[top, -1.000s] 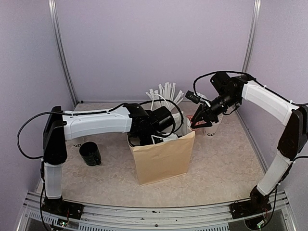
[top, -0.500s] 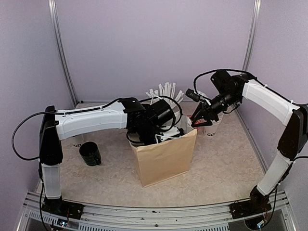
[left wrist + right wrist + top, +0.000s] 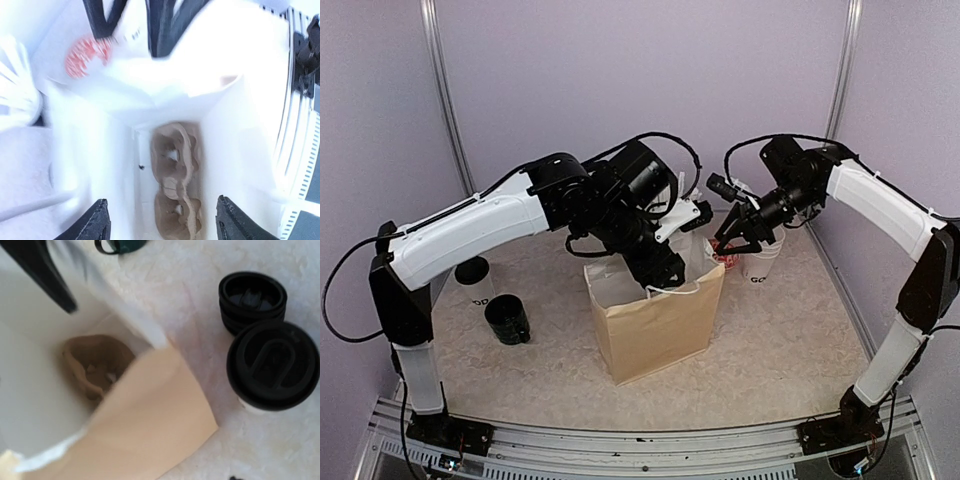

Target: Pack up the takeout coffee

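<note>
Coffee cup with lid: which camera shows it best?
Right wrist: the coffee cup is close and sharp, seen from above. Top external shows only its lower white wall under the right tool; left wrist misses it.

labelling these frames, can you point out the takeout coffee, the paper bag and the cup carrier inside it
takeout coffee (image 3: 272,365): right wrist view, centre of black lid
paper bag (image 3: 655,335): top external view, brown front face
cup carrier (image 3: 177,185): left wrist view, brown pulp near its middle
</note>
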`<state>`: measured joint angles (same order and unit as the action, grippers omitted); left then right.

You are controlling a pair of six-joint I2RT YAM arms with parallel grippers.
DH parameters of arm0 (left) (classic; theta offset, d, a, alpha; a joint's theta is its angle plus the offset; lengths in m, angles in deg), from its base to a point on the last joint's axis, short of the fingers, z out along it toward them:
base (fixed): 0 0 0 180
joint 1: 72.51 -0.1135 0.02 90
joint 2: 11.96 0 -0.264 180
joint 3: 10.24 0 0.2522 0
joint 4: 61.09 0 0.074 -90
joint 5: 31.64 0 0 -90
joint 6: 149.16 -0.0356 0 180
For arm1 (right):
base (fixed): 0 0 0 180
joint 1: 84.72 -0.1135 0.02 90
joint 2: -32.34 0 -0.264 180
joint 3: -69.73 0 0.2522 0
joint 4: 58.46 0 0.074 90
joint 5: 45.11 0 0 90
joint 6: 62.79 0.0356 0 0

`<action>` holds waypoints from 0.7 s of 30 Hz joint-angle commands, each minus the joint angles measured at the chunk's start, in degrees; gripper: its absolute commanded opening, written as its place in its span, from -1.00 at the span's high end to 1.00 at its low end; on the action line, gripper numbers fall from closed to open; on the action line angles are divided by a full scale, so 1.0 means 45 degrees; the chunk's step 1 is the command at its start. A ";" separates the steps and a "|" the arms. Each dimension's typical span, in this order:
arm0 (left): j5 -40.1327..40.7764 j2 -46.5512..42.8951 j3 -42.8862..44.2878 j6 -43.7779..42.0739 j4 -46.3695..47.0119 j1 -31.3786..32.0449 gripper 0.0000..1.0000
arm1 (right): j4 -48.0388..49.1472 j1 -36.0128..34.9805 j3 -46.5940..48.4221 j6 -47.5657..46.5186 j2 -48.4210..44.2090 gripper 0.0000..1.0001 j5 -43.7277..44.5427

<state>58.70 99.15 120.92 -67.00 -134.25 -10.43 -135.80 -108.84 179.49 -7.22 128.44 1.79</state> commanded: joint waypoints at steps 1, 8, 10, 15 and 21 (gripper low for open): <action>0.1266 -0.0841 0.0876 -0.0499 0.0080 0.0254 -0.45 | -0.0321 0.0067 0.0659 0.0036 -0.0219 -0.15 -0.0327; 0.2144 -0.1973 0.0878 -0.0589 0.1728 0.0351 -0.56 | -0.0575 0.0067 0.1258 0.0016 -0.0124 -0.16 -0.0409; 0.2453 -0.2535 0.0560 -0.0488 0.2267 0.0398 -0.60 | -0.0608 0.0077 0.1380 0.0013 -0.0103 -0.16 -0.0386; 0.2901 -0.4248 -0.2020 -0.0631 0.3107 0.0075 -0.69 | -0.0687 0.0067 0.1517 0.0029 -0.0017 -0.16 -0.0452; 0.1338 -0.5205 -0.3730 -0.0380 0.4237 -0.0457 -0.66 | -0.0826 0.0068 0.1928 0.0012 0.0215 -0.16 -0.0707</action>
<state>67.71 76.01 106.45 -68.81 -120.78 -11.85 -137.94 -108.84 185.35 -7.22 128.57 0.55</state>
